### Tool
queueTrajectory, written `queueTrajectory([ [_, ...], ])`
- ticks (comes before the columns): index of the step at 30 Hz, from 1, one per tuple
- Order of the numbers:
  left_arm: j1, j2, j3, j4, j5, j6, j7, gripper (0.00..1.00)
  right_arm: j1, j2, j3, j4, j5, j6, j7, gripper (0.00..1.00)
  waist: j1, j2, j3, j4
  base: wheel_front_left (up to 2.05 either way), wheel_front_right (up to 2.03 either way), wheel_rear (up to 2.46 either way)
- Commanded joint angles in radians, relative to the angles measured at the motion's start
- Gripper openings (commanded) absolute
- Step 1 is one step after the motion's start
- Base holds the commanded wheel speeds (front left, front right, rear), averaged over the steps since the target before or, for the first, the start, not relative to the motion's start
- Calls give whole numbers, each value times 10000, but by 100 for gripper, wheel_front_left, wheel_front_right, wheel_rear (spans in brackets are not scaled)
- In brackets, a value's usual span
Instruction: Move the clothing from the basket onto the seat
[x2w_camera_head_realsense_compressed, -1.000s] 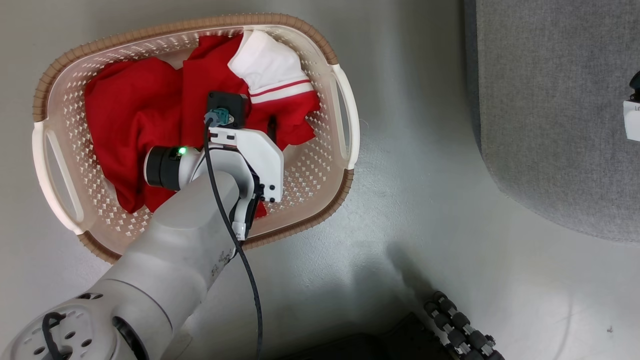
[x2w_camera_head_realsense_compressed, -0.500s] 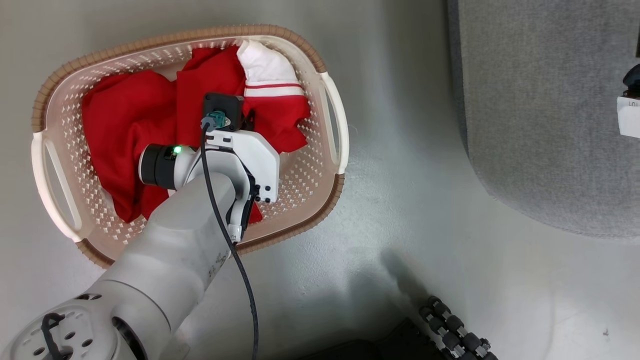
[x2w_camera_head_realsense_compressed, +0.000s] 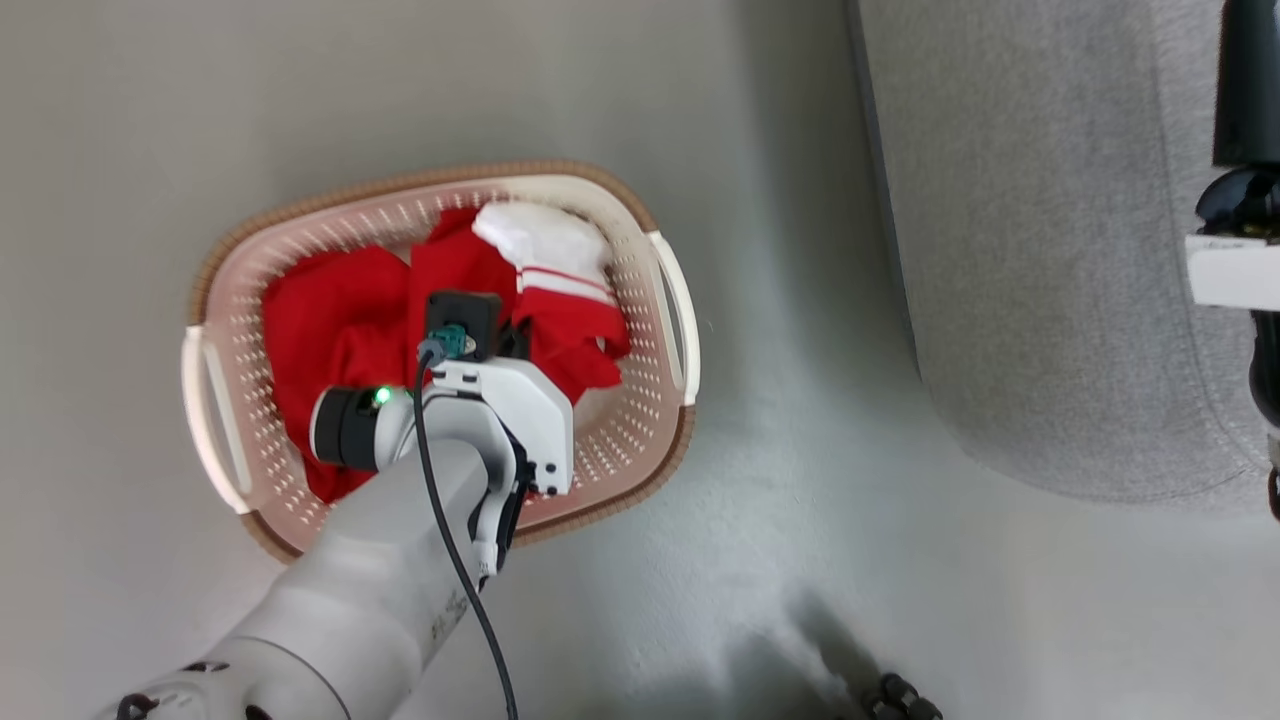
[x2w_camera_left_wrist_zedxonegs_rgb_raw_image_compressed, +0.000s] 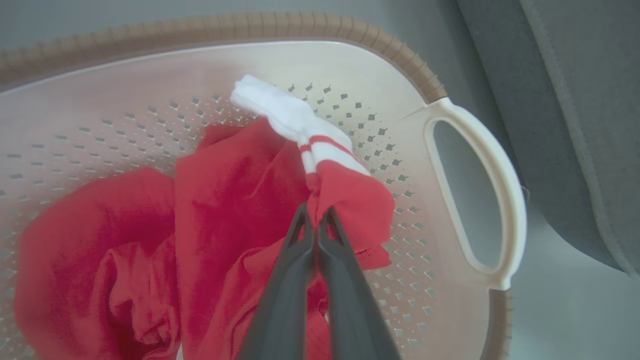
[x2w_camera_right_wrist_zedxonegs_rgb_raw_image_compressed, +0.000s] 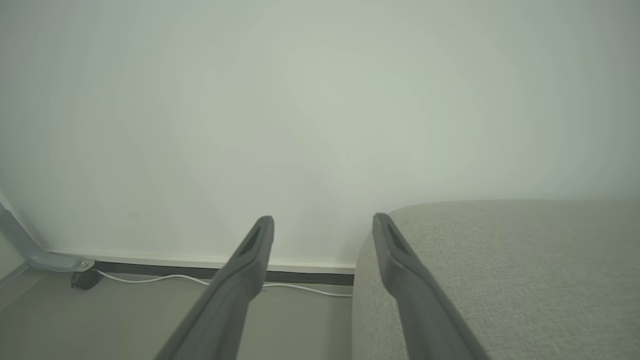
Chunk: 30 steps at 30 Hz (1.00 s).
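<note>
The cream basket (x2w_camera_head_realsense_compressed: 672, 300) stands on the floor left of the grey seat (x2w_camera_head_realsense_compressed: 1030, 250). Red clothing (x2w_camera_head_realsense_compressed: 335, 320) lies bunched inside it. One garment has a white panel with thin stripes (x2w_camera_head_realsense_compressed: 550, 250). My left arm's white wrist (x2w_camera_head_realsense_compressed: 510, 400) reaches down into the basket. In the left wrist view my left gripper (x2w_camera_left_wrist_zedxonegs_rgb_raw_image_compressed: 315, 216) is shut on a red fold of the striped garment (x2w_camera_left_wrist_zedxonegs_rgb_raw_image_compressed: 352, 200). The plain red garment (x2w_camera_left_wrist_zedxonegs_rgb_raw_image_compressed: 90, 240) lies to its left, against the basket wall (x2w_camera_left_wrist_zedxonegs_rgb_raw_image_compressed: 125, 100). My right gripper (x2w_camera_right_wrist_zedxonegs_rgb_raw_image_compressed: 322, 222) is open and holds nothing, beside the seat's edge (x2w_camera_right_wrist_zedxonegs_rgb_raw_image_compressed: 500, 270).
My right arm (x2w_camera_head_realsense_compressed: 1235, 270) hangs over the seat at the right edge of the head view. Bare grey floor lies between basket and seat. My base's rollers (x2w_camera_head_realsense_compressed: 900, 705) show at the bottom. A white cable (x2w_camera_right_wrist_zedxonegs_rgb_raw_image_compressed: 300, 289) and a castor (x2w_camera_right_wrist_zedxonegs_rgb_raw_image_compressed: 82, 280) lie by the wall.
My left gripper has shut on the striped garment, pulling its fabric into a bunch. The head camera has moved, so the basket now looks smaller and lower.
</note>
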Motion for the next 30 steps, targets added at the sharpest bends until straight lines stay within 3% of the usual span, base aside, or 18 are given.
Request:
queueTrajectory([
  [1, 332, -32, 97, -164, -108, -67, -118, 0, 528, -191, 82, -76, -42, 40, -59, 100, -1, -1, -672, 216, 0, 0, 0],
  [7, 864, -32, 1046, -662, 663, -56, -132, 0, 1032, -201, 249, 392, -205, 40, -59, 100, -1, -1, -1772, 521, 0, 0, 0],
  [16, 2399, -32, 3705, -1534, 3042, -308, -134, 0, 1642, -69, 390, 928, -421, 40, -59, 100, -1, -1, -3284, 862, 0, 0, 0],
  [28, 4534, -32, 7125, -3726, 6015, -881, -135, 0, 2872, 260, 414, 1738, -958, 40, -59, 100, -1, -1, -5408, 1500, 0, 0, 0],
  [30, 4647, -32, 7381, -3910, 6195, -915, -135, 0, 2953, 308, 421, 1795, -993, 40, -59, 100, -1, -1, -5543, 1534, 0, 0, 0],
])
